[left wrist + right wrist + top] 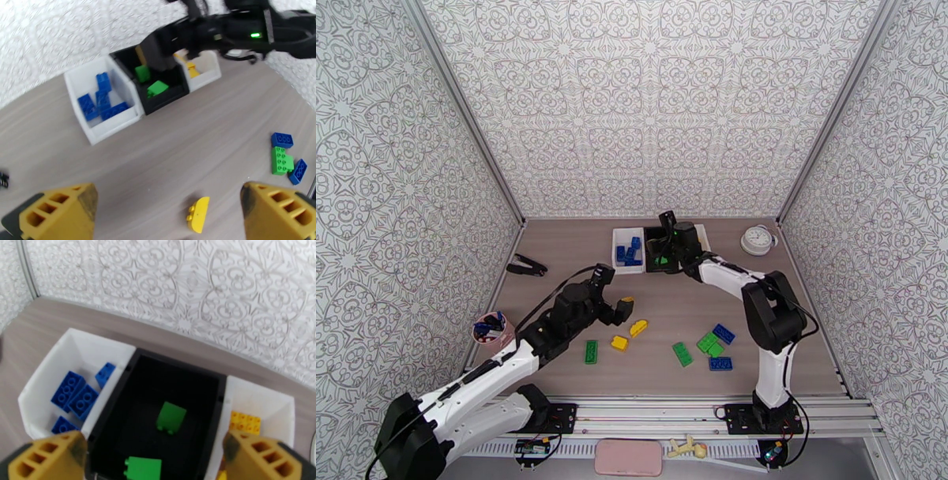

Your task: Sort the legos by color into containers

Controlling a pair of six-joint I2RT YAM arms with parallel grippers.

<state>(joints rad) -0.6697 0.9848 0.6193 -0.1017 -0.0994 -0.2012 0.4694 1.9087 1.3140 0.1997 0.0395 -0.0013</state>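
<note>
At the back stand three bins: a white bin (617,237) (98,340) holding blue legos (75,396), a black bin (648,269) (177,362) holding two green legos (171,417), and a white bin (703,231) (268,394) with a yellow lego (245,422). My right gripper (662,246) (158,461) hangs open over the black bin, holding nothing. My left gripper (626,309) (170,213) is open above the table, just short of a yellow lego (638,327) (198,213). Loose yellow (619,343), green (591,351) and blue legos (721,364) lie mid-table.
A round white clock (758,239) sits at the back right. A pink cup (490,328) with blue items stands near the left wall, and a black tool (527,267) lies behind it. More green (709,343) and blue bricks (724,333) cluster in front of the right arm.
</note>
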